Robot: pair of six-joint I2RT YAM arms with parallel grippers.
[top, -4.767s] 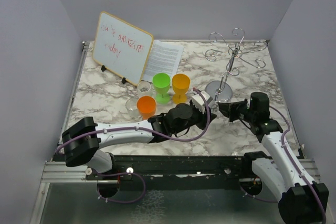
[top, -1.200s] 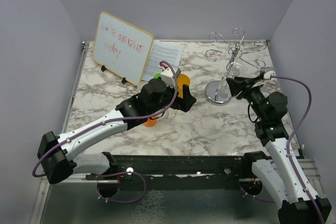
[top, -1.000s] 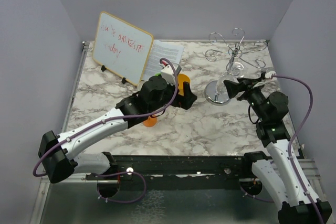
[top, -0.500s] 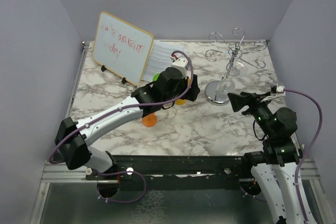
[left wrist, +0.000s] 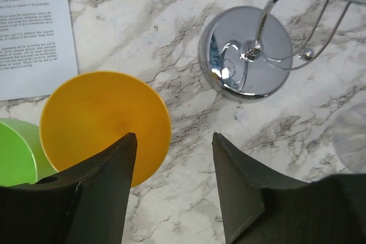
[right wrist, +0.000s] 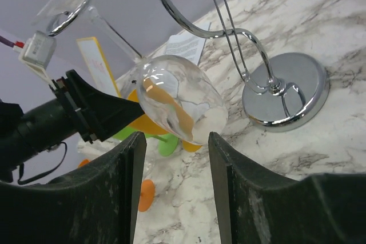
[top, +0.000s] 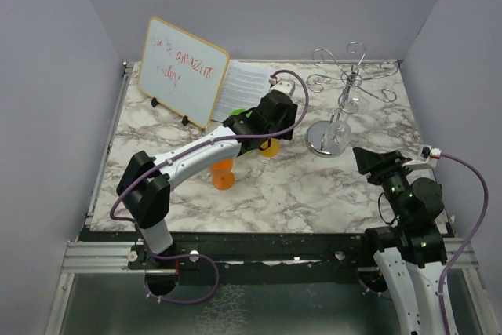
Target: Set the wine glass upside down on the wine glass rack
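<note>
The clear wine glass [right wrist: 180, 107] hangs upside down from a curled wire arm of the chrome wine glass rack [right wrist: 286, 92], its foot caught in the wire loop at the top left. My right gripper [right wrist: 174, 138] is open and empty, its tips just short of the bowl. In the top view the right gripper [top: 362, 156] sits near and to the right of the rack [top: 328, 137]. My left gripper [left wrist: 174, 141] is open with nothing between its fingers, hovering over the marble beside a yellow cup [left wrist: 106, 127], left of the rack base [left wrist: 246, 52].
A green cup [left wrist: 17, 152] stands against the yellow one, and an orange cup [top: 223, 175] sits nearer the front. A whiteboard [top: 183, 76] leans at the back left with a printed sheet [top: 247, 84] beside it. The left arm stretches across the table's middle.
My right gripper has drawn back from the rack to the right, leaving the glass hanging. My left gripper has moved back and left over the cups. Both pairs of jaws have widened.
</note>
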